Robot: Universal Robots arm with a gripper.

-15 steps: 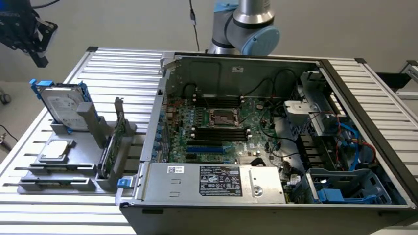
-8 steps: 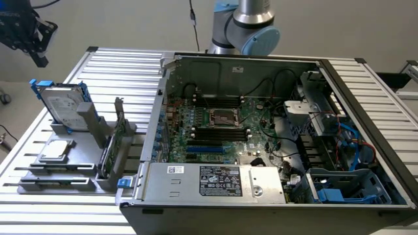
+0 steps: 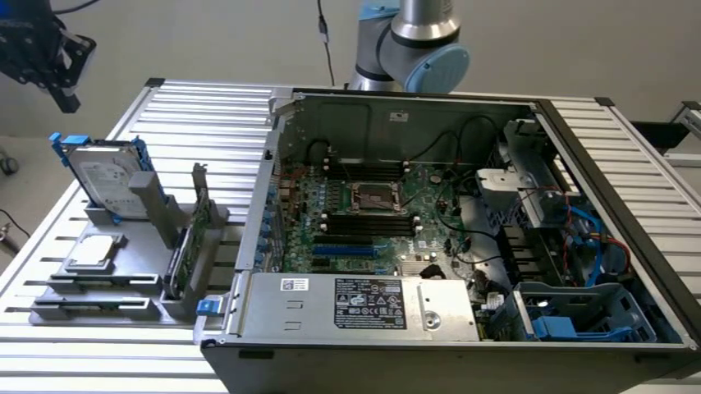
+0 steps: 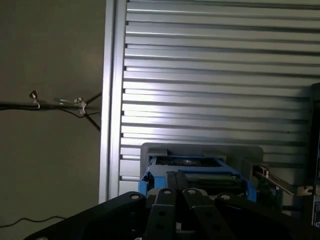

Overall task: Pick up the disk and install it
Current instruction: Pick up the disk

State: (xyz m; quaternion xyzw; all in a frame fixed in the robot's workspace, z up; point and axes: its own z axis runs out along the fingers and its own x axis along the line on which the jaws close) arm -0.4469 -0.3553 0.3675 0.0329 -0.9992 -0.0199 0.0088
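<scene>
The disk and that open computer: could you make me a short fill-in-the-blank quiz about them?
1. The disk stands ___ in the grey holder.
2. Its carrier rails are coloured ___.
3. The computer case lies with its side ___, so the boards inside show.
4. The gripper holds nothing; its fingers are ___.

Missing words: upright; blue; open; shut.

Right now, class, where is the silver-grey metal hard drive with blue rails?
In the exterior view the hard drive stands on edge in the grey rack at that view's left, beside the thin green circuit card.
</scene>
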